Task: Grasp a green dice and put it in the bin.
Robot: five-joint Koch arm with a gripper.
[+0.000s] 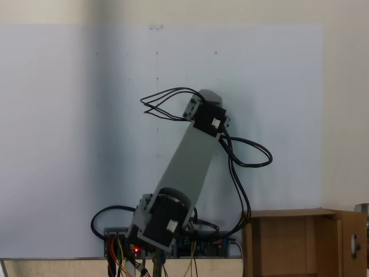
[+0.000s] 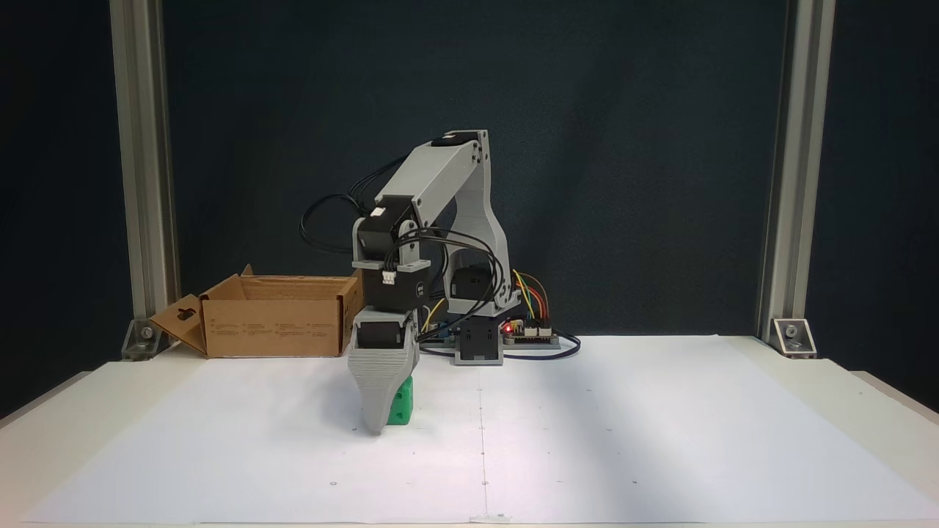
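Down on the white paper sheet (image 2: 587, 440), near its middle and a little left in a fixed view, my gripper (image 2: 380, 425) points straight at the surface, its grey ribbed wedge-shaped jaw facing the camera. Right behind that jaw sits the green dice (image 2: 401, 402), a small bright cube with rounded edges; its left part is covered by the jaw, and only the right side and two faint dark pips show. One jaw lies behind the other from here, so I cannot tell whether my fingers are apart or pressed on the cube, nor whether they touch it. The dice rests on the paper, well apart from the bin (image 2: 275, 323), a brown corrugated cardboard box standing at the back left with a flap folded out and small printed lines on its front wall. In the other fixed view, from above, the bin (image 1: 300, 242) is cut off by the lower right edge, and my smooth grey upper link (image 1: 187, 158) leans up and to the right with black cables (image 1: 248, 156) looping off it. My base board (image 2: 524, 334) shows a red light and coloured wires, hard to make out. Two metal posts (image 2: 143, 169) frame the dark backdrop.
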